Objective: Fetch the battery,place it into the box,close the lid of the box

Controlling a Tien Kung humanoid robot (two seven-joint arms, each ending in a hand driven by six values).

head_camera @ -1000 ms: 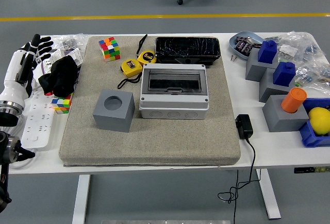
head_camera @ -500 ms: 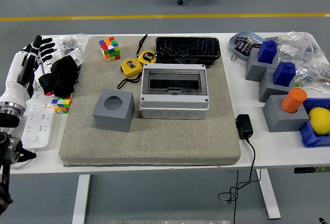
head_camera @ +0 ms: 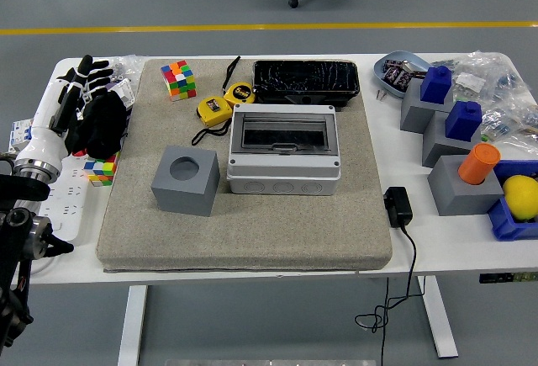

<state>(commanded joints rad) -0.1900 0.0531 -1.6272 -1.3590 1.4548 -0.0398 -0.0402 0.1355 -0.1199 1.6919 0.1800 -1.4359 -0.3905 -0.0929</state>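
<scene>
A grey felt mat covers the mid part of the white table; on it, centre frame, sits the grey box w/ its dark see-through lid lying flat on top, i.e. closed; left of the box, a bit lower, a grey cube w/ round hole, apart from the box; above the box at the mat's top edge a black tray, and left of that two yellow tape measures w/ black straps; a coloured puzzle cube sits upper left on the mat; no battery can be picked out w/ certainty anywhere, so its place can't be told; a blue-grey dish of small parts sits upper right, too small to identify

Left hand comes in at the left edge, white forearm angled up-right, black fingers extended and slightly spread, holding nothing; it hovers over the table's left strip near a black cloth lump, contact can't be told; a second puzzle cube lies below the cloth, beside a white power strip

Right side of frame: grey blocks w/ blue blocks on top, an orange cylinder standing in another grey block, a yellow object in a blue bin at the right edge; a black adapter sits lower right, its cable hanging off the near edge
</scene>
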